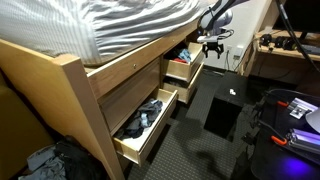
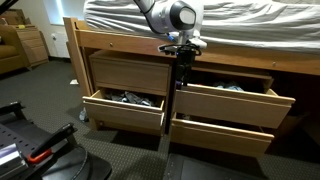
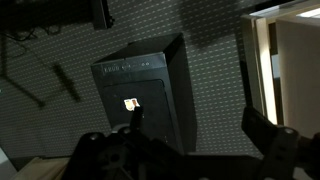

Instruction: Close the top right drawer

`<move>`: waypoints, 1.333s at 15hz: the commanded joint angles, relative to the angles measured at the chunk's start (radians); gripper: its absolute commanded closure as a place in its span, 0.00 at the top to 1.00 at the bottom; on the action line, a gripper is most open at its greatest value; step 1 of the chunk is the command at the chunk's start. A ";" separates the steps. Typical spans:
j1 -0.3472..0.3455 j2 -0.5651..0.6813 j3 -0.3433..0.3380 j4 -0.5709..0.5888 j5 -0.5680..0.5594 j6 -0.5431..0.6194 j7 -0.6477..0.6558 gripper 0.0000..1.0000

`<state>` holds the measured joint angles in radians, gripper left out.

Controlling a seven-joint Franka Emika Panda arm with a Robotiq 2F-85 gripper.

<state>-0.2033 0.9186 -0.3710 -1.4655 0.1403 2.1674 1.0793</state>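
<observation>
The top right drawer (image 2: 240,103) is a pale-wood bed-frame drawer that stands pulled out, with dark items showing inside. In an exterior view (image 1: 183,70) reddish and dark items show in it. My gripper (image 2: 181,47) hangs just above and in front of the drawer's left front corner, apart from it. It also shows in an exterior view (image 1: 212,44) out past the drawer front. In the wrist view my gripper (image 3: 200,135) is open and empty, with both fingers dark over the carpet. A pale wood edge (image 3: 264,60) shows at the right.
The longer drawer with black and blue clothes (image 1: 145,120) (image 2: 125,108) is open. A bare-wood drawer (image 2: 220,135) is open below the top right one. A black box (image 1: 225,110) (image 3: 140,85) stands on the carpet. Black and red equipment (image 1: 290,110) (image 2: 30,145) sits nearby.
</observation>
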 commanded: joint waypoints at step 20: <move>-0.097 0.381 0.164 0.490 -0.025 -0.173 -0.250 1.00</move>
<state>-0.2824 1.2568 -0.2580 -1.0146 0.0611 1.9101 0.8281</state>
